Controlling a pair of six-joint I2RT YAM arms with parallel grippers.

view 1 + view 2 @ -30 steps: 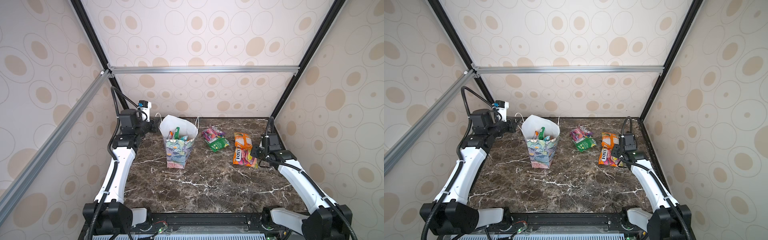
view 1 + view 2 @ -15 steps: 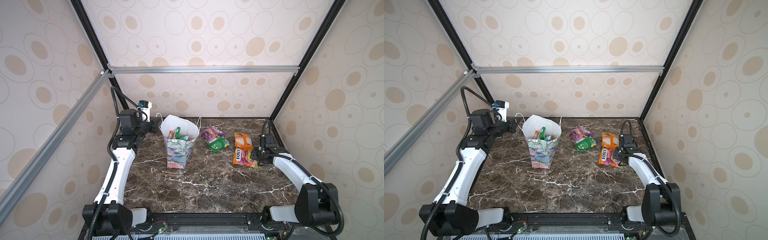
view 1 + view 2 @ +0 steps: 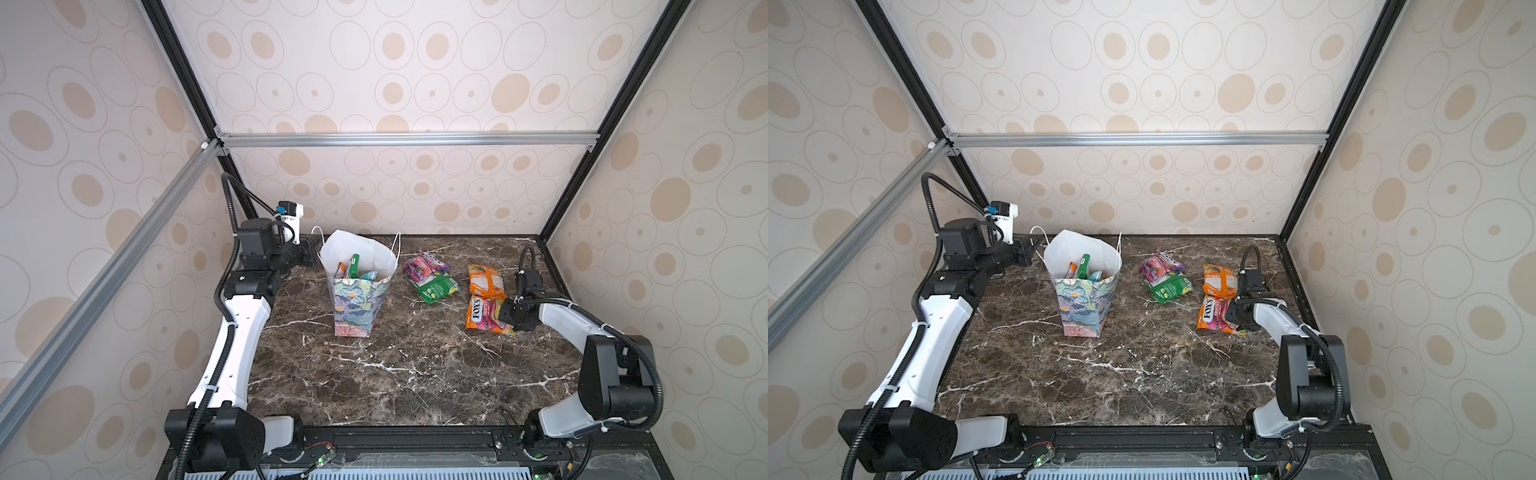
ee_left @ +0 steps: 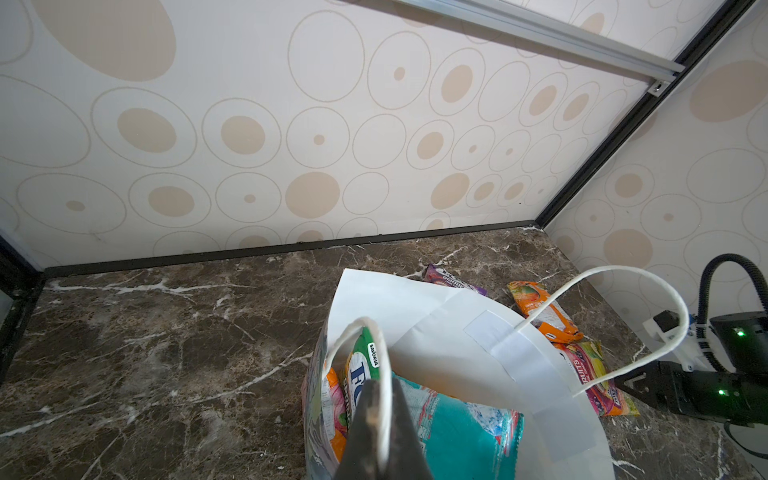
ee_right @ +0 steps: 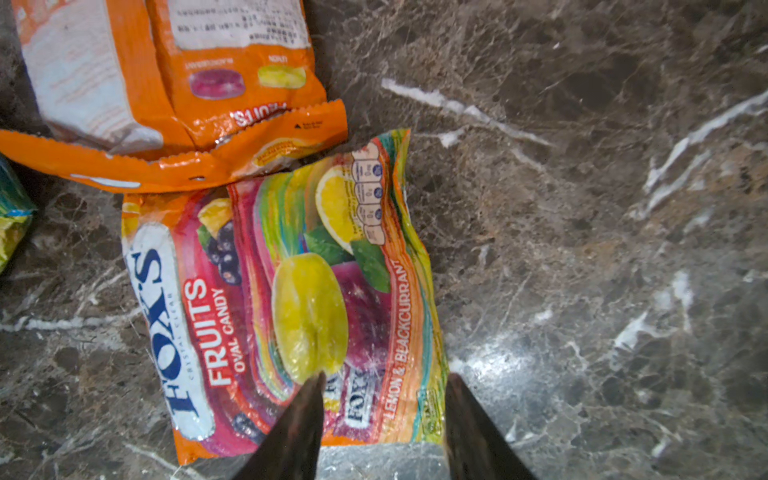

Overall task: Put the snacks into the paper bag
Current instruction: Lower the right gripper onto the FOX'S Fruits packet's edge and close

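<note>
The left pincer [image 4: 382,399] is clamped on the paper bag's [image 3: 357,303] handle [image 4: 365,321], while the right pincer [image 5: 385,378] is spread apart at the candy packet's [image 3: 484,313] three-o'clock edge in a top view.

Dark marble tabletop [image 3: 395,374], circle-patterned beige walls [image 3: 415,62], silver rail [image 3: 407,139], probably aluminium

Right of the matt paper bag [image 3: 357,307] — smooth white inside — a glossy, crinkled plastic FOX'S packet [image 3: 484,316] lies on polished marble-look tabletop [image 3: 395,374].

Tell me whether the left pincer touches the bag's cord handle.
Touching: the left wrist view shows the left pincer shut on the cord handle of the paper bag.
</note>
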